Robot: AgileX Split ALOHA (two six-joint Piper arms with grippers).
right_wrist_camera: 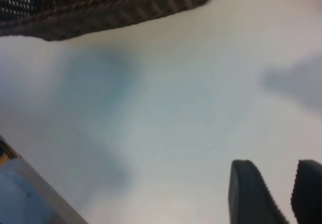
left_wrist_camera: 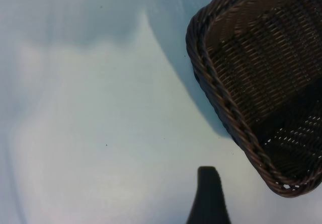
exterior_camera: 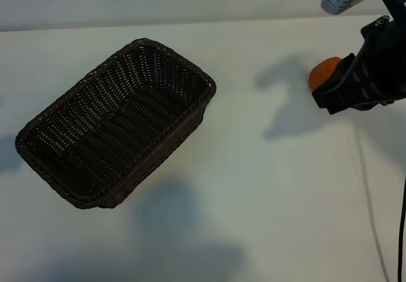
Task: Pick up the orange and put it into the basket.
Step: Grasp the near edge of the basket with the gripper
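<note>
- The basket (exterior_camera: 114,127) stands on the white table (exterior_camera: 254,199), in the left half of the exterior view. It is turned at an angle to the table's edge, and nothing lies inside it.
- The orange (exterior_camera: 323,71) is at the far right, well apart from the basket. Only a part of it shows, because the right gripper (exterior_camera: 336,95) is in front of it.
- The black fingers of the right gripper are in front of the orange in the exterior view. They are partly closed, and they hold nothing, well above the table. A shadow lies on the table to the left of them.
- In the right wrist view, two dark fingertips (right_wrist_camera: 249,196) stand close together, and the orange is out of view there.
- The left gripper (left_wrist_camera: 208,196) is wide open and holds nothing. It hangs over the bare table beside a rounded corner of the basket.
</note>
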